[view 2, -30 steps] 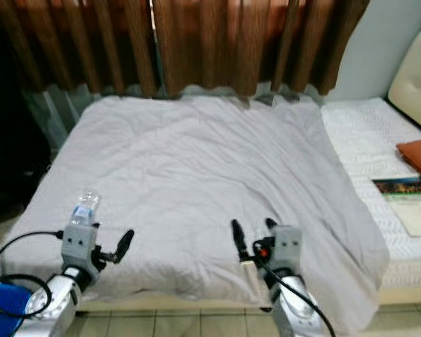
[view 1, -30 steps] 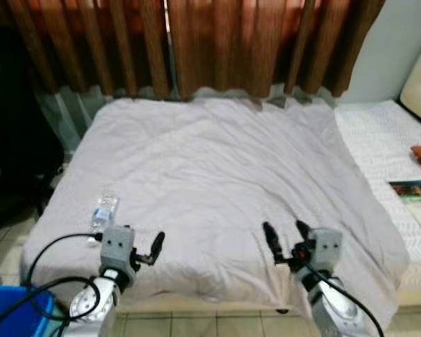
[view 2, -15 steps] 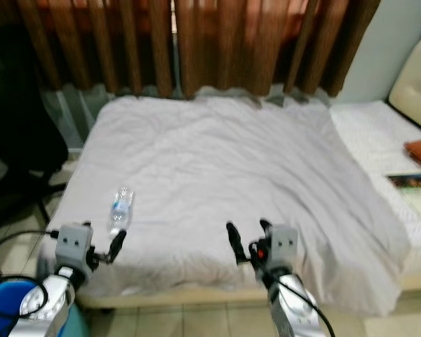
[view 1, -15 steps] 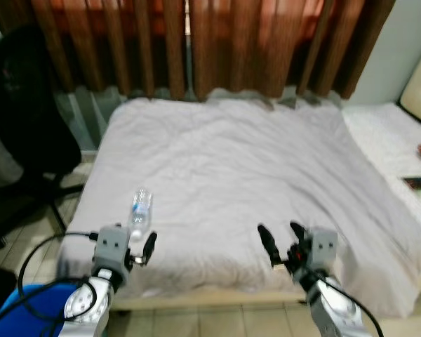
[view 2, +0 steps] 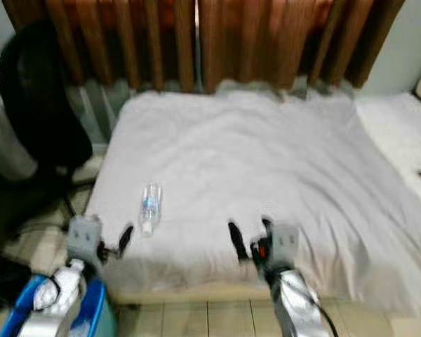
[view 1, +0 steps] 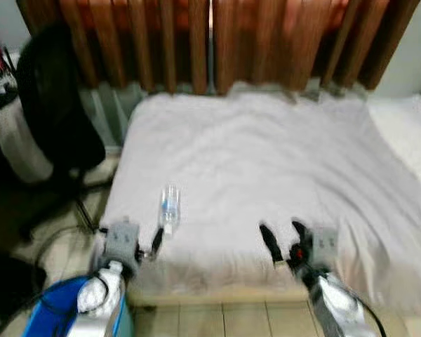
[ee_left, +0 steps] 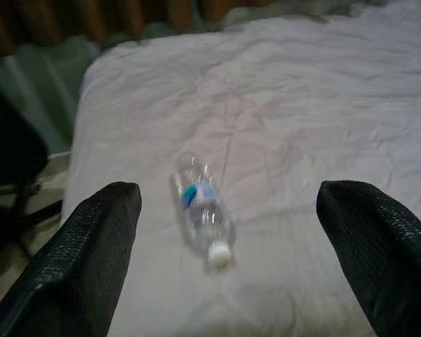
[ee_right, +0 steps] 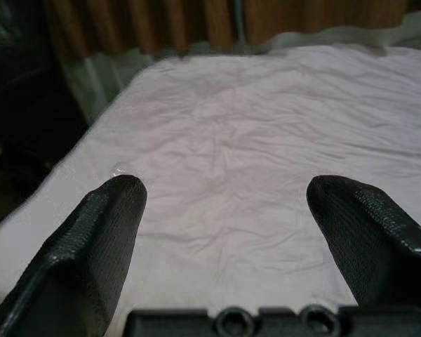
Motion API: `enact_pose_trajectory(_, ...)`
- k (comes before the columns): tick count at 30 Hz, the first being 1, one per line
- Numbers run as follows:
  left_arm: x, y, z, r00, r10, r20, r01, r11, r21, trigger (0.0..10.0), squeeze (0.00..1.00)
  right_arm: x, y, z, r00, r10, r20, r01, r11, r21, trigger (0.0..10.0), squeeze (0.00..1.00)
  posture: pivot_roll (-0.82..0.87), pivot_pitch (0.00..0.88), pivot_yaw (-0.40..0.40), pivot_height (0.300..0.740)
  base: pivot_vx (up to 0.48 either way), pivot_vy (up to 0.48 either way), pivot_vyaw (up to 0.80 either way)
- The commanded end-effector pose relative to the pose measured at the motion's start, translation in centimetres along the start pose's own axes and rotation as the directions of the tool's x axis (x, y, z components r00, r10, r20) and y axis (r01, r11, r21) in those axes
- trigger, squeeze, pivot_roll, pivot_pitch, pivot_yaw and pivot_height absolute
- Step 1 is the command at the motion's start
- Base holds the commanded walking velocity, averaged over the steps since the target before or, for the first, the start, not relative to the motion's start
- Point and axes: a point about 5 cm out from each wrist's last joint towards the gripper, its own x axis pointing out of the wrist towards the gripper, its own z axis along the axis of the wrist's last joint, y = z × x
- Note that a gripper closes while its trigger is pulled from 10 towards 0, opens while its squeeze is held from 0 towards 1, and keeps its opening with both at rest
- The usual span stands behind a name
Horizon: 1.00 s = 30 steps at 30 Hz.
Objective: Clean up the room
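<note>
A clear plastic water bottle [view 1: 169, 208] with a blue label lies on its side on the bed's pale quilt [view 1: 281, 154], near the front left corner. My left gripper [view 1: 151, 244] is open just in front of the bottle, a little to its left. Along that wrist's view the bottle [ee_left: 202, 210] lies between the two wide-spread fingers [ee_left: 91, 253], cap towards me, some way ahead of them. My right gripper [view 1: 282, 239] is open over the quilt's front edge, near the middle, with nothing between its fingers [ee_right: 98, 239]. The head views are blurred.
A blue bin [view 1: 52, 312] stands on the tiled floor under my left arm. A black office chair [view 1: 56, 119] is left of the bed, with brown curtains [view 1: 217, 42] behind it. A white mattress [view 2: 400, 126] adjoins the bed on the right.
The whole picture has shifted right, so the camera has turned left; the bottle now appears nearer the middle and the chair has come into view. Both grippers stay open.
</note>
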Motion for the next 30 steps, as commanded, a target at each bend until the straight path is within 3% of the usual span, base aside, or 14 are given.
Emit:
enact_pose_trajectory(1,0.4,0.1,-0.2,1.0,0.011,-0.022,-0.011,1.0,-0.009,10.0,0.0,0.4,0.5,0.2,1.0,0.024,0.003,-0.024,1.0,0.003,10.0,0.0,0.03,0.0,-0.027,0.74,0.469,0.0,0.0)
enact_pose_trajectory(9,1.9,-1.4,0.2,0.999,-0.04,-0.026,0.039,0.999,-0.038,10.0,0.0,0.2,0.6,0.2,1.0,0.03,-0.004,-0.03,1.0,0.002,10.0,0.0,0.02,0.0,-0.03,0.74,0.469,0.0,0.0)
enact_pose_trajectory(13,4.0,-2.0,0.1,0.994,-0.074,-0.08,0.07,0.996,-0.051,10.0,0.0,-0.5,1.0,-0.1,0.999,0.04,-0.022,-0.04,0.999,0.003,10.0,0.0,0.0,0.032,-0.028,0.74,0.469,0.0,0.0)
enact_pose_trajectory(16,5.4,-1.4,1.1,0.996,-0.034,-0.076,0.031,0.998,-0.047,10.0,0.0,-1.3,1.1,-0.2,0.998,0.041,-0.041,-0.041,0.999,0.003,10.0,0.0,-0.02,0.093,-0.029,0.74,0.0,0.0,0.0)
enact_pose_trajectory(18,7.2,-0.9,2.0,0.996,0.014,-0.091,-0.015,1.0,-0.012,10.0,0.0,-2.2,1.1,-0.4,0.997,0.042,-0.063,-0.042,0.999,0.002,10.0,0.0,-0.04,0.148,-0.029,0.74,0.0,0.0,0.0)
enact_pose_trajectory(21,8.0,-0.7,2.5,0.994,0.041,-0.106,-0.041,0.999,0.004,10.0,0.0,-3.1,1.2,-0.3,0.996,0.048,-0.073,-0.048,0.999,0.001,10.0,0.0,-0.07,0.185,-0.037,0.74,0.0,0.0,0.0)
enact_pose_trajectory(22,9.1,-1.1,3.7,0.996,0.015,-0.089,-0.016,1.0,-0.013,10.0,0.0,-3.9,1.9,0.2,0.993,0.086,-0.076,-0.085,0.996,0.006,10.0,0.0,-0.12,0.233,-0.033,0.74,0.0,0.0,0.0)
enact_pose_trajectory(23,9.1,-1.1,3.7,0.996,0.015,-0.089,-0.016,1.0,-0.013,10.0,0.0,-3.9,1.9,0.2,0.993,0.086,-0.076,-0.085,0.996,0.006,10.0,0.0,-0.12,0.233,-0.033,0.74,0.0,0.0,0.0)
enact_pose_trajectory(25,10.1,-1.1,4.7,0.995,0.015,-0.097,-0.023,0.997,-0.078,10.0,0.0,-4.5,3.6,0.8,0.98,0.178,-0.092,-0.178,0.984,0.016,10.0,0.0,-0.17,0.303,-0.027,0.74,0.0,0.0,0.0)
enact_pose_trajectory(26,10.1,-1.1,4.7,0.995,0.015,-0.097,-0.023,0.997,-0.078,10.0,0.0,-4.5,3.6,0.8,0.98,0.178,-0.092,-0.178,0.984,0.016,10.0,0.0,-0.17,0.303,-0.027,0.74,0.0,0.0,0.0)
enact_pose_trajectory(27,10.3,-0.6,4.7,0.993,0.028,-0.112,-0.044,0.989,-0.141,10.0,0.0,-5.5,4.3,1.5,0.978,0.182,-0.099,-0.178,0.983,0.044,10.0,0.0,-0.23,0.387,-0.033,0.74,0.0,0.0,0.0)
enact_pose_trajectory(28,10.4,-0.5,4.6,0.992,0.031,-0.123,-0.05,0.986,-0.159,10.0,0.0,-5.8,4.5,1.7,0.978,0.183,-0.104,-0.177,0.982,0.061,10.0,0.0,-0.23,0.387,-0.033,0.74,0.0,0.0,0.0)
enact_pose_trajectory(29,10.4,-0.5,4.6,0.992,0.031,-0.123,-0.05,0.986,-0.159,10.0,0.0,-5.8,4.5,1.7,0.978,0.183,-0.104,-0.177,0.982,0.061,10.0,0.0,-0.23,0.387,-0.033,0.74,0.0,0.0,0.0)
enact_pose_trajectory(30,10.4,-0.3,4.6,0.99,0.04,-0.132,-0.061,0.986,-0.156,10.0,0.0,-6.4,5.0,1.9,0.975,0.191,-0.11,-0.184,0.98,0.07,10.0,0.0,-0.26,0.446,-0.038,0.74,0.0,0.0,0.0)
